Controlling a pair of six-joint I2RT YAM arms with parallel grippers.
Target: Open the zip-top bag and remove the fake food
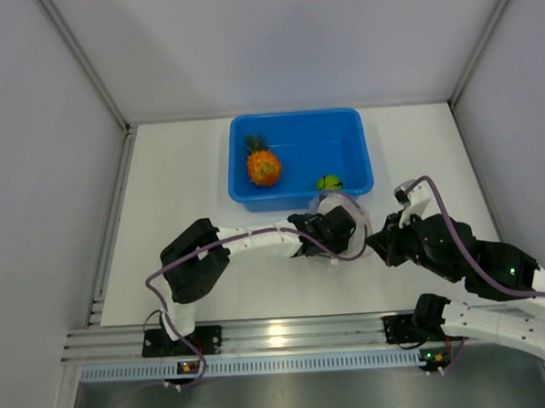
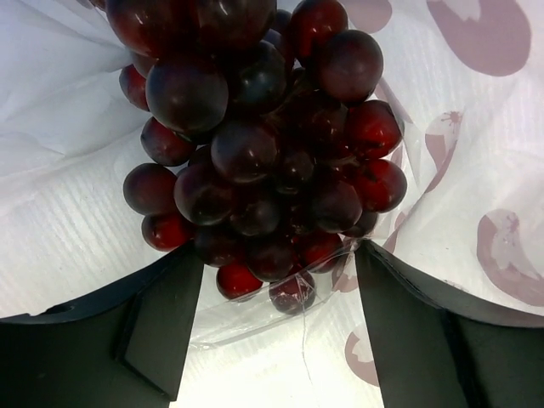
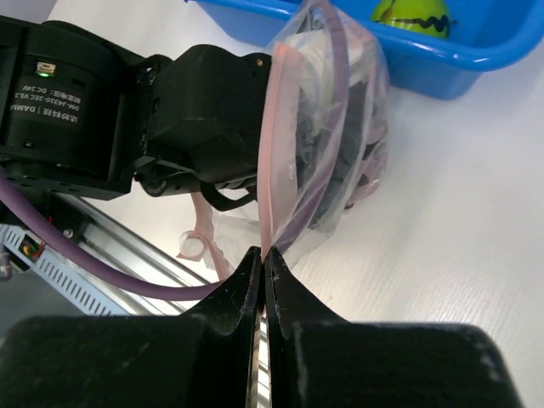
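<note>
The left hand (image 2: 274,285) is pushed inside the zip-top bag (image 3: 340,170), its two dark fingers (image 2: 161,323) spread wide on either side of the grape bunch (image 2: 255,144). The lowest grapes sit between the tips, with a gap showing on each side, so nothing looks gripped yet. The right hand (image 3: 263,255) is pinched tight on the bag's mouth at the pink zip strip (image 3: 270,153), holding the opening up and steady. The bag rests on the white surface (image 1: 198,180), just in front of the blue tub (image 1: 342,132). The pineapple (image 1: 263,165) and the green fruit (image 1: 328,182) already lie in that tub. By that layout, the bag is open, two pieces are out, and the step in hand is fetching the last one. The next move seems to call for the left hand to close gently around the bunch and draw back through the mouth without snagging the crinkled plastic, while the right hand anchors the edge.
</note>
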